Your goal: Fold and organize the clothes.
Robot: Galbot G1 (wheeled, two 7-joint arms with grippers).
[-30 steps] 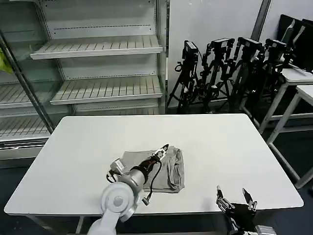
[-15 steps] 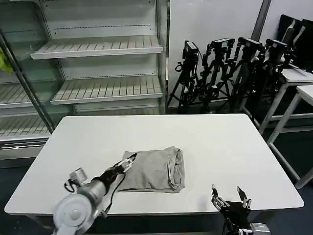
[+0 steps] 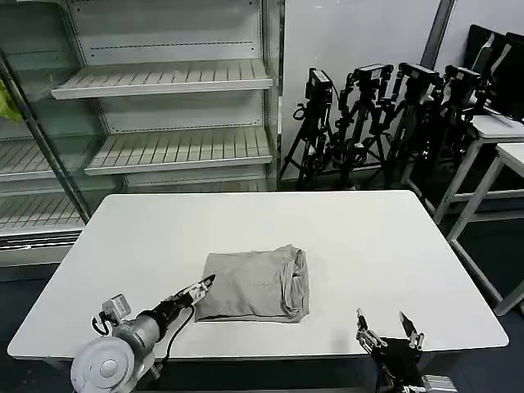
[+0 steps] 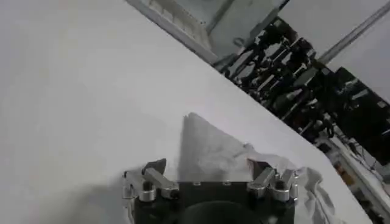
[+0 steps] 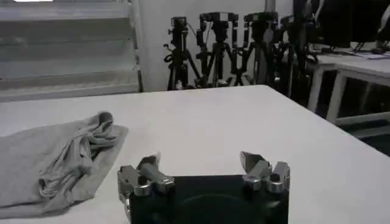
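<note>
while the light grey soft-fabric shirt [image 3: 255, 285] lies folded, tidying looks nearly finished.
on the white rectangular table [image 3: 368, 237] it sits near the front edge; left gripper [image 3: 199, 288] spread wide at its corner, right gripper [image 3: 388, 330] also wide, idle beyond.

The left gripper [image 3: 202, 286] hangs above the table with its jaws apart, tips just at the left edge of the folded shirt [image 3: 258, 284]. The right gripper [image 3: 386, 328] hangs well right of the shirt, fingers spread, pointing forward.
</note>
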